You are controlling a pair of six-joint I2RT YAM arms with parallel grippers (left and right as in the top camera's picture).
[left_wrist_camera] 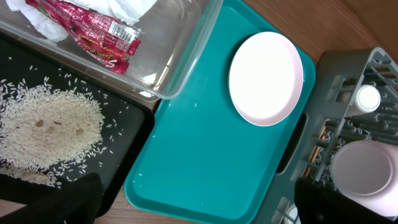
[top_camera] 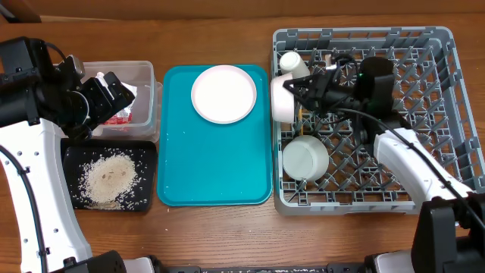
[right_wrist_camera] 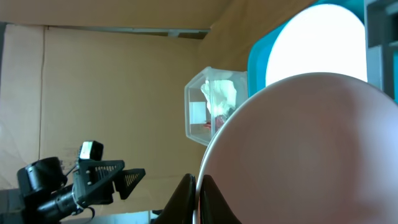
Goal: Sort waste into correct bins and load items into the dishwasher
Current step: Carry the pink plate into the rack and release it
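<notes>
My right gripper (right_wrist_camera: pixel 198 186) is shut on the rim of the pink bowl (right_wrist_camera: pixel 298 149), which stands on edge at the left side of the dishwasher rack (top_camera: pixel 424 45). The cream cup (top_camera: pixel 292 62) and the grey-green bowl (top_camera: pixel 305 157) sit in the same rack. A pale pink plate (top_camera: pixel 223 93) lies on the teal tray (top_camera: pixel 216 167). My left gripper (left_wrist_camera: pixel 199 202) hangs open and empty above the clear tub (top_camera: pixel 144 76). The tub holds the red wrapper (left_wrist_camera: pixel 93 28) and white napkin (left_wrist_camera: pixel 130 9). Rice (top_camera: pixel 110 178) is heaped on the black tray (top_camera: pixel 148 155).
The teal tray fills the middle between the two bins and the rack. A few stray rice grains lie on it. Upright pegs of the rack (left_wrist_camera: pixel 348 81) surround the right arm. Bare wooden table runs along the front edge.
</notes>
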